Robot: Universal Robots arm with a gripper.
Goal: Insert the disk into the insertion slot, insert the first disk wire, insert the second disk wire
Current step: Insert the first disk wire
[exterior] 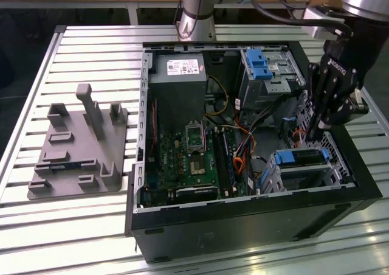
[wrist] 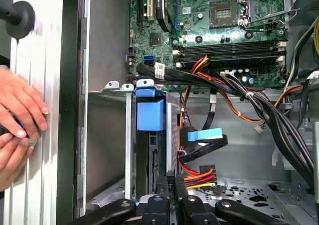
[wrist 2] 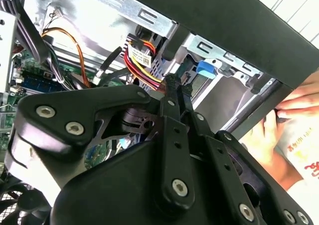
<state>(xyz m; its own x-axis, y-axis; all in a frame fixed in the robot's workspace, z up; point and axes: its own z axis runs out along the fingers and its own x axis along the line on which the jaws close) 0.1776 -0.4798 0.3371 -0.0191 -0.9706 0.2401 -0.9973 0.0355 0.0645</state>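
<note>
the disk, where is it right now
In the exterior view the disk sits in the insertion slot, inside the computer case on the exterior view's right, just beneath the gripper.

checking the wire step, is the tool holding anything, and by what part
Cannot tell: the tool is down at the red-and-yellow wires beside the disk, but any hold is hidden.

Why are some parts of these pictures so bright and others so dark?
Exterior view: light glares off the ribbed silver metal table, while the open black computer case is dim inside. Second wrist view: the black gripper sits dark in front, the table washed out white. First wrist view: evenly lit, the table brightest.
</note>
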